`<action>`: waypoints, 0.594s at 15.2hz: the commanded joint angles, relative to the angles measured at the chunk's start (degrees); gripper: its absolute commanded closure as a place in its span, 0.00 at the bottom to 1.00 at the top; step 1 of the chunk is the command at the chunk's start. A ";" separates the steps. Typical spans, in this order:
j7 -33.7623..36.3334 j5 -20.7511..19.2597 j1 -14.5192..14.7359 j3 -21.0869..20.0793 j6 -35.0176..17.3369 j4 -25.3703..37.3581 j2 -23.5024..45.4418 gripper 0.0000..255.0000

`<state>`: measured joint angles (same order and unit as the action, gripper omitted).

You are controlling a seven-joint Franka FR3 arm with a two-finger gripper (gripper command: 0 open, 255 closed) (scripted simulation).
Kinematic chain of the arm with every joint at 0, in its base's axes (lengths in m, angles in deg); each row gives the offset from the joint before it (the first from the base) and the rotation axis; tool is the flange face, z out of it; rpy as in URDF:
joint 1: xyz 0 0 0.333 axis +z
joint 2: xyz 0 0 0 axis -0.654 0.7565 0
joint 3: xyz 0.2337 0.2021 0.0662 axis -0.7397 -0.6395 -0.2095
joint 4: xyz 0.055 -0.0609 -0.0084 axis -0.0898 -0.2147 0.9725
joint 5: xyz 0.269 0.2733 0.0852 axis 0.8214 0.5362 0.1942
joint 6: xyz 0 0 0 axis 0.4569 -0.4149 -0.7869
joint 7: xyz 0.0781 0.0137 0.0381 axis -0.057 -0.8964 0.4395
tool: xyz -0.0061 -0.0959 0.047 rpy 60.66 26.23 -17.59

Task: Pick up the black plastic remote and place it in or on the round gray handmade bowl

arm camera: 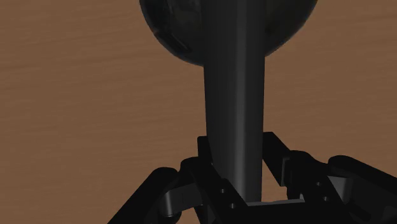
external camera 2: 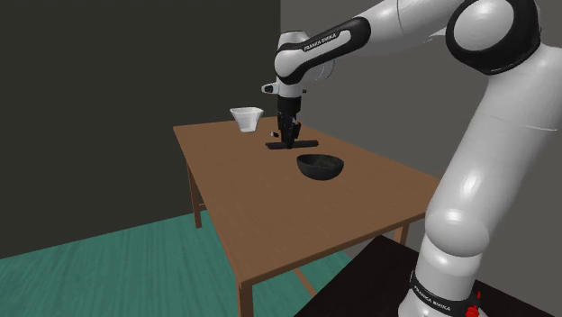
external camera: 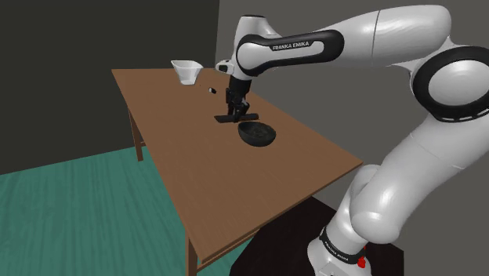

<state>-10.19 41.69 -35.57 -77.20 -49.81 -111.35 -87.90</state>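
Gripper (arm camera: 238, 153): fingers drawn close, pinching the black remote (arm camera: 234, 83) across its narrow width, about mid-length. Remote: slim, rigid, judged light and smooth-sided; a hold near the middle should limit pivoting. Location: low over brown table (arm camera: 76, 95), just beside dark bowl (arm camera: 164, 25).

Brown wooden table (external camera: 219, 180) on a teal floor (external camera: 70, 219), dark wall (external camera: 63, 78) behind, lighter grey wall (external camera: 329, 102) alongside.
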 commanded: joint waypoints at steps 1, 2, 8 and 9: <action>-2.77 -0.29 -1.22 1.63 0.06 -1.54 -1.70 1.00; -4.01 -0.48 -1.78 2.41 -0.04 -2.35 -2.46 1.00; -11.30 -1.75 -5.06 7.17 -1.17 -6.38 -5.68 1.00; -11.31 -1.75 -5.07 7.21 -1.95 -7.02 -5.54 1.00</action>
<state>-21.05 40.05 -40.46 -70.24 -51.35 -117.74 -93.19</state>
